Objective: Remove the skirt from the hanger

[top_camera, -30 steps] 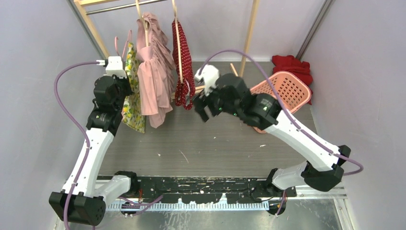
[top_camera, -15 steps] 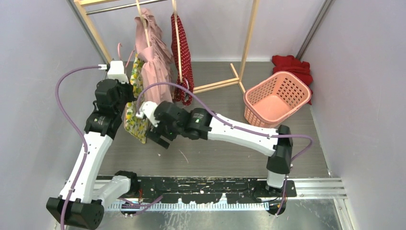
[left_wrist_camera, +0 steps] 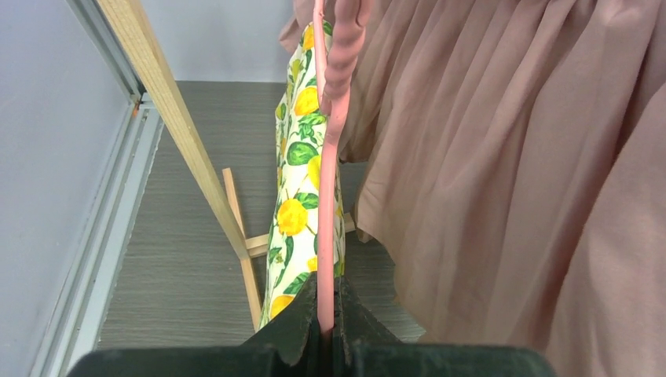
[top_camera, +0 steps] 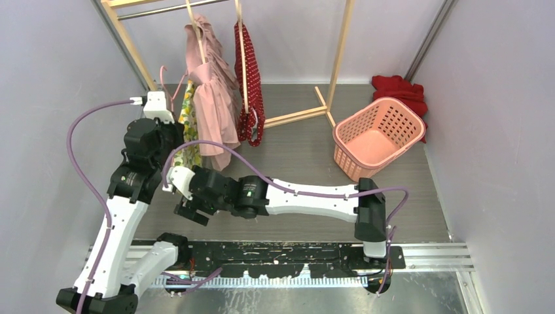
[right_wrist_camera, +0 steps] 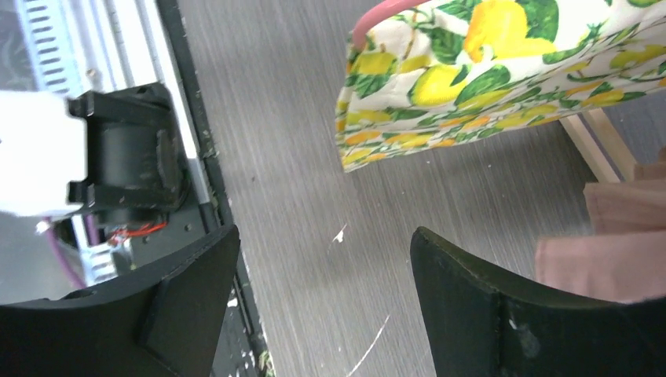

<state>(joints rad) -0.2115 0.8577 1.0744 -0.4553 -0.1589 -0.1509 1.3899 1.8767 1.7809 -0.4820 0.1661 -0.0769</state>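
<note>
The skirt [top_camera: 189, 128] is white with a lemon print and hangs on a pink hanger [top_camera: 163, 73] at the left of the rack. My left gripper [top_camera: 171, 128] is shut on the hanger's rod [left_wrist_camera: 325, 196], with the skirt [left_wrist_camera: 301, 181] just behind it. My right gripper [top_camera: 188, 210] is open and empty, low over the floor in front of and below the skirt. In the right wrist view the skirt's hem [right_wrist_camera: 487, 71] and a hanger end [right_wrist_camera: 375, 20] lie beyond the open right gripper [right_wrist_camera: 326, 290], not touching it.
A pink dress [top_camera: 211, 98] and a red dotted dress [top_camera: 249, 85] hang on the wooden rack [top_camera: 340, 46] right of the skirt. A pink basket [top_camera: 376, 134] and a red cloth [top_camera: 399, 85] are at the right. The left arm's base [right_wrist_camera: 129, 169] is close to the right gripper.
My right arm swung from beside the basket across to the left and came down low in front of the skirt. My left arm drew the hanger and skirt slightly nearer.
</note>
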